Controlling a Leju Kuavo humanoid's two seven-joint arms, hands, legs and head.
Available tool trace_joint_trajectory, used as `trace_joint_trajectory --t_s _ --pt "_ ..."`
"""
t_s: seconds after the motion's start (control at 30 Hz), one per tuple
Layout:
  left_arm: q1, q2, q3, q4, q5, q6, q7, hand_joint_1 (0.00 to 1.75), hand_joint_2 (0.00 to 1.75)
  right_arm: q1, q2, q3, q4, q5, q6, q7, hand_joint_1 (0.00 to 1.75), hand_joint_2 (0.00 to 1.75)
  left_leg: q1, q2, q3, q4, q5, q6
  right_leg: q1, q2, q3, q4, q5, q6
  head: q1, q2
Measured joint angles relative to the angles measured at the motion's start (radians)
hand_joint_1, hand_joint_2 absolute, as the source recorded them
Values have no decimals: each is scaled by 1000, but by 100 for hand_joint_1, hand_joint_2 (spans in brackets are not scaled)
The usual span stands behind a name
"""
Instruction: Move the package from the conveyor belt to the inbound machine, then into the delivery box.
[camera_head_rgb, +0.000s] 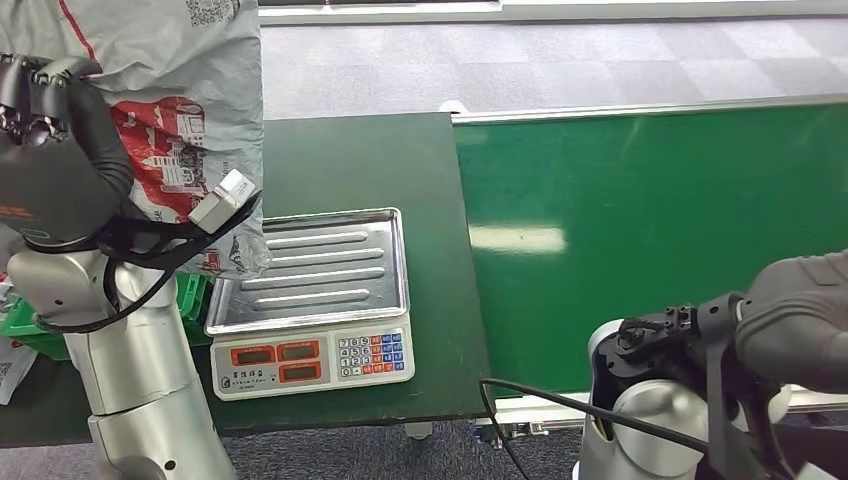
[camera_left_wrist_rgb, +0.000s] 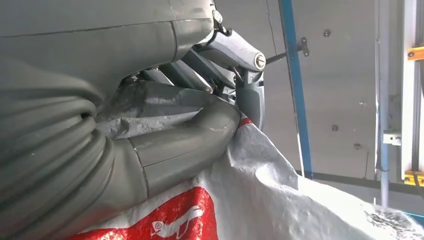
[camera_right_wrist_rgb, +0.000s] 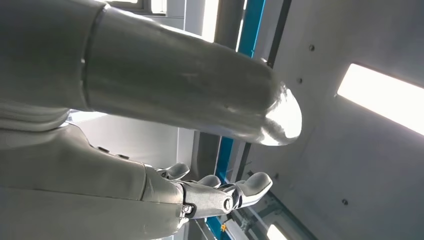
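My left hand (camera_head_rgb: 45, 140) is raised at the far left of the head view and grips a grey plastic package (camera_head_rgb: 185, 110) with red print. The package hangs in the air, its lower edge just past the left rim of the scale's steel tray (camera_head_rgb: 330, 265). In the left wrist view the thumb (camera_left_wrist_rgb: 185, 145) presses on the grey and red package (camera_left_wrist_rgb: 260, 195). My right hand (camera_right_wrist_rgb: 200, 190) points up toward the ceiling with its fingers spread and nothing in it. The right forearm (camera_head_rgb: 800, 320) sits low at the right of the head view.
The electronic scale (camera_head_rgb: 315, 362) with red displays and a keypad stands on a dark green table (camera_head_rgb: 400, 160). The green conveyor belt (camera_head_rgb: 650, 230) runs to the right of it. A green crate (camera_head_rgb: 30, 325) sits low at the left, behind my left arm.
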Motion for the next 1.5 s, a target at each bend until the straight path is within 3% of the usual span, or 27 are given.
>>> trace_joint_trajectory --t_s 0.07,0.1,0.17,0.23,0.27,0.3,0.33,0.4,0.5,0.87,1.03,1.37,1.43,1.5 --pt "-41 70 -20 56 -1 0 127 175 175 0 0 0 1 6 0 0 0 0 0 0 1 1 1 -2 2 1 -2 0 1 -1 1 0" --pt "-81 123 -49 114 -2 0 243 175 175 0 0 0 1 10 0 0 0 0 0 1 0 1 2 -3 3 2 -4 0 2 -3 1 0" --pt "-181 212 -170 302 8 -3 601 175 175 0 0 0 1 19 1 0 0 0 -1 0 -1 2 4 -4 6 1 -5 0 4 -4 0 0" --pt "-265 247 -346 538 41 -33 985 175 175 0 0 0 1 25 1 0 0 0 0 -7 -1 1 6 -3 6 -6 0 0 4 -3 0 0" --pt "-295 257 -429 653 65 -61 1114 175 175 -1 0 1 1 26 1 0 0 0 1 -9 -1 0 6 -3 4 -9 2 0 4 -4 0 0" --pt "-316 271 -491 757 88 -89 1186 175 175 -1 0 2 1 27 1 -1 0 0 1 -6 -3 0 7 -3 3 -7 2 1 5 -4 0 0" --pt "-330 283 -535 849 108 -114 1205 175 175 -1 0 3 1 27 1 -1 0 0 1 0 -5 0 7 -3 1 -1 0 1 7 -5 0 0" --pt "-346 303 -569 988 132 -133 1126 175 175 -1 0 4 1 28 1 0 0 0 1 13 -6 0 6 -4 0 11 -5 1 10 -5 0 0" --pt "-365 320 -582 1126 140 -137 1002 175 175 -1 0 4 1 28 1 0 0 0 1 13 -5 1 6 -4 1 13 -9 1 11 -5 0 0" --pt "-348 407 -531 1331 263 -151 1151 175 175 1 0 5 1 37 1 0 0 0 2 10 -8 0 6 -5 2 10 -11 1 10 -6 0 0" --pt "-313 420 -420 1353 421 -74 1093 175 175 3 0 5 0 48 1 0 0 0 2 10 -8 0 6 -5 2 10 -11 1 10 -6 0 0" --pt "-266 428 -264 1338 493 -6 1025 175 175 6 0 4 0 54 1 0 0 0 2 11 -7 0 6 -5 2 11 -11 1 10 -6 0 0" --pt "-231 424 -177 1275 439 0 951 175 175 6 0 4 0 51 1 0 0 0 2 12 -7 0 6 -5 2 12 -12 1 10 -6 0 0" --pt "-199 404 -34 1189 354 0 797 175 175 7 0 4 -1 48 1 0 0 0 2 12 -8 0 6 -5 2 12 -13 1 10 -6 0 0"
